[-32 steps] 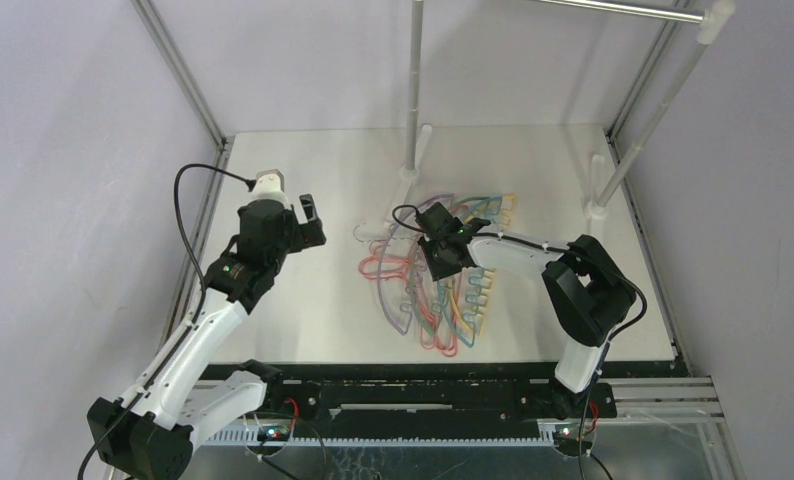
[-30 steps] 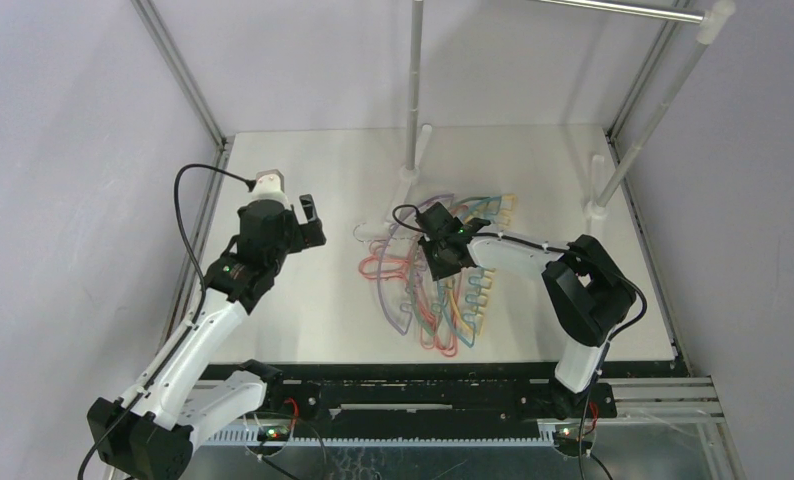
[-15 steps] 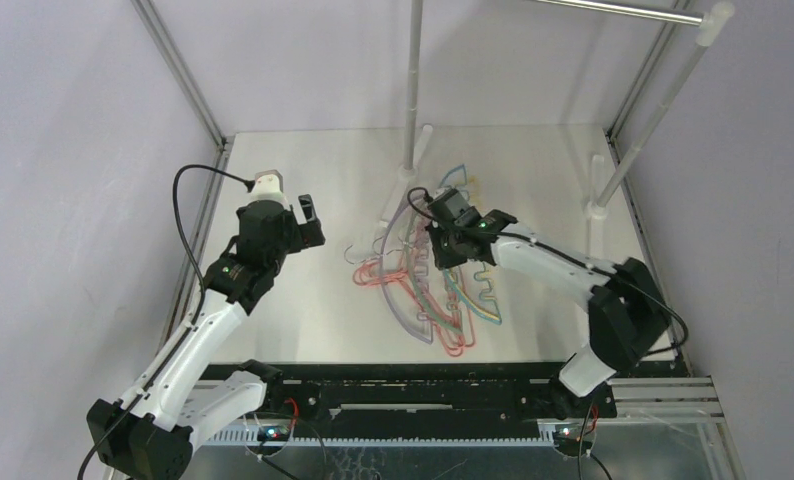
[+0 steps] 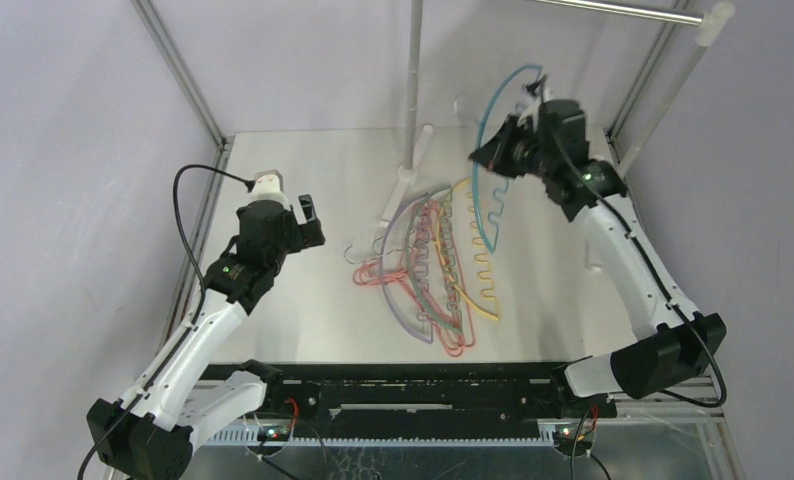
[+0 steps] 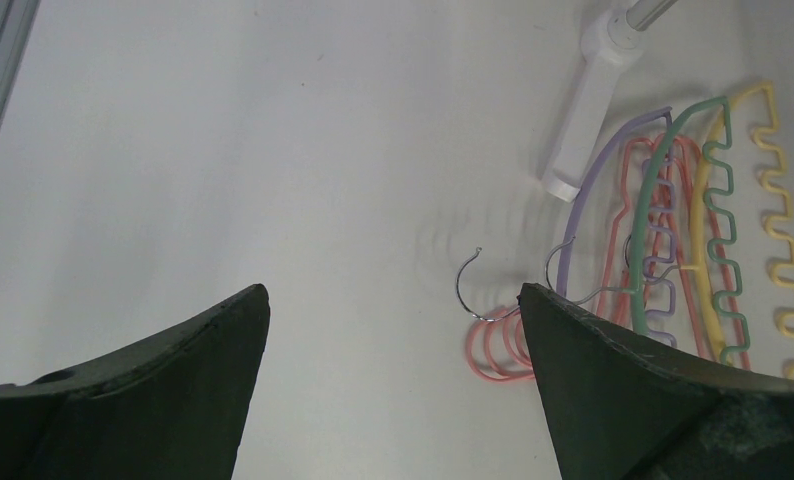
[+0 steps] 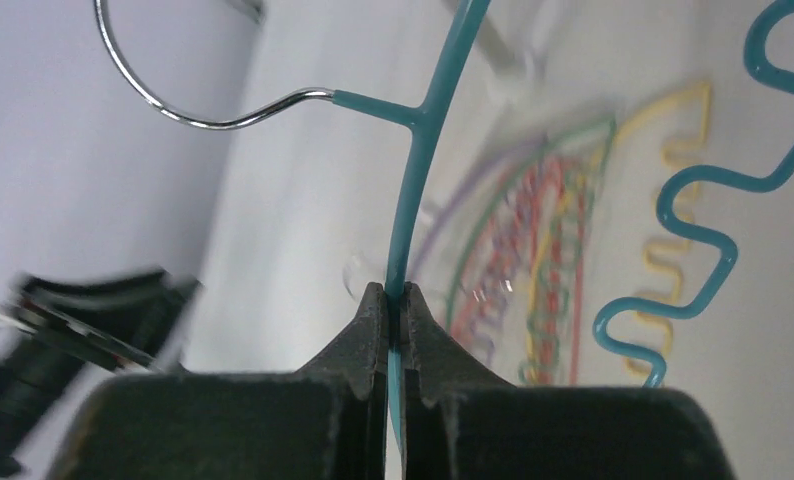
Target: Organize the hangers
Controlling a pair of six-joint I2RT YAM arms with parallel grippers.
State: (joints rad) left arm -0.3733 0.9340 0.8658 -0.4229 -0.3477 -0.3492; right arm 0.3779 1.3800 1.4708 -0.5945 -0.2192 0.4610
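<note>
A teal hanger [image 4: 479, 205] with a wavy lower arm hangs in the air at the back right, above the table. My right gripper [image 4: 478, 157] is shut on its thin curved top arm [image 6: 420, 150], just below the metal hook [image 6: 163, 100]. Several other hangers [image 4: 428, 270], pink, purple, green and yellow, lie fanned out in a pile mid-table. In the left wrist view their hooks and pink loops [image 5: 498, 345] lie by the right finger. My left gripper [image 4: 308, 222] hovers left of the pile, open and holding nothing [image 5: 393, 292].
A silver rail [image 4: 613, 10] crosses the top right on slanted poles. An upright pole [image 4: 413, 80] stands behind the pile on a white foot [image 5: 585, 110]. Frame bars [image 4: 183, 70] run along the table's left and right sides.
My right gripper closed on the teal hanger and lifted it out of the pile, up and toward the back right. The pile shifted slightly. The left arm stayed put.
</note>
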